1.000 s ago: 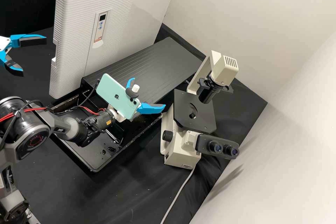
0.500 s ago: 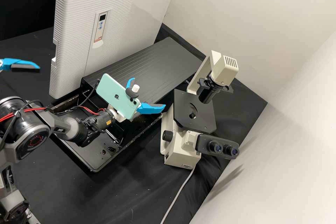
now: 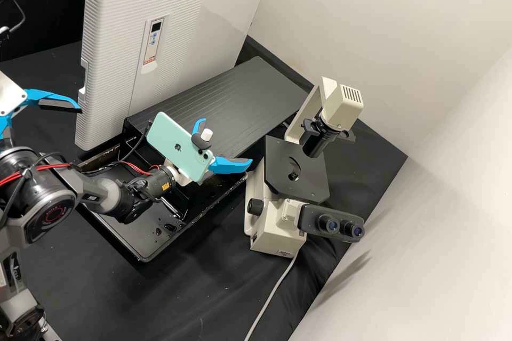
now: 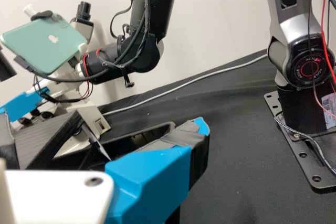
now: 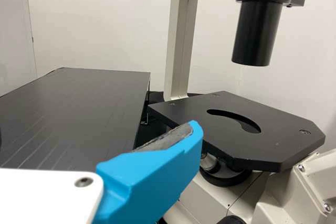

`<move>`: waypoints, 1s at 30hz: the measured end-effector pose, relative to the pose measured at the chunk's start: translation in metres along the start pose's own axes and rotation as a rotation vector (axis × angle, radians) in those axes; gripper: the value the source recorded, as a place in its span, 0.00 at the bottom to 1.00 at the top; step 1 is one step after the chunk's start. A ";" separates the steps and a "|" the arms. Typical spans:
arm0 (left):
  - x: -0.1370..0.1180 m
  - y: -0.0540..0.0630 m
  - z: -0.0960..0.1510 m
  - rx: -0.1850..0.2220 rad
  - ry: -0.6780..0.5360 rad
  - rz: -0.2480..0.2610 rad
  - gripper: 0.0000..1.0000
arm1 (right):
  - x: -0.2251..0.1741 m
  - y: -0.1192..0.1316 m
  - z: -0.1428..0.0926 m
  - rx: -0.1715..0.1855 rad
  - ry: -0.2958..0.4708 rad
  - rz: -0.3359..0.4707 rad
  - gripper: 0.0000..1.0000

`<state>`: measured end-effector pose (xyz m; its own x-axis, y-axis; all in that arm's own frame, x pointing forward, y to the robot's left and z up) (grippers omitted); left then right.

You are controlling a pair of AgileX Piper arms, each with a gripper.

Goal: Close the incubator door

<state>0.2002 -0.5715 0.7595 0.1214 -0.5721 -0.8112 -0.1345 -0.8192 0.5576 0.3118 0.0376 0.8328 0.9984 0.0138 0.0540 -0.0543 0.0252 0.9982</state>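
The white incubator door (image 3: pixel 138 53) stands open, its top edge swung out from the incubator (image 3: pixel 229 10), with a wedge of the inside showing behind it. The left gripper (image 3: pixel 32 101) is at the free edge of the door, near its lower half. Its fingers are spread wide and hold nothing; in the high view one tip overlaps the door's edge, though whether they touch cannot be told. Above that finger, black cloth (image 3: pixel 48 72) runs up alongside the door's free edge, past the notch cut into it.

The right gripper (image 3: pixel 226 141) is well apart from the door, on its hinge side and nearer the camera, with its fingers wide and nothing between them. One tip points towards the microscope (image 3: pixel 296 170), with a narrow gap between tip and stage in the high view. A pale green phone (image 3: pixel 178 144) is mounted on that arm, between the door and the microscope. The black ridged shelf (image 3: pixel 229 101) runs from beside the door's foot towards the microscope, and a black tray (image 3: pixel 120 234) lies before the door, partly under the right arm.
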 end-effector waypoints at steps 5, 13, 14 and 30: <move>0.011 0.007 -0.009 -0.046 0.007 0.052 1.00 | 0.000 0.000 0.000 0.000 0.000 0.000 1.00; 0.021 0.009 -0.036 -0.250 0.129 0.192 1.00 | 0.000 0.000 0.000 0.000 0.000 0.000 1.00; 0.021 0.008 -0.038 -0.265 0.138 0.199 1.00 | 0.000 0.000 0.000 0.000 0.000 0.000 1.00; 0.017 -0.005 -0.031 -0.378 0.208 0.245 1.00 | 0.000 0.000 0.000 0.000 0.000 0.000 1.00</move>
<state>0.2332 -0.5787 0.7486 0.3299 -0.7142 -0.6174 0.1779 -0.5952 0.7836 0.3118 0.0376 0.8328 0.9984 0.0138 0.0540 -0.0543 0.0252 0.9982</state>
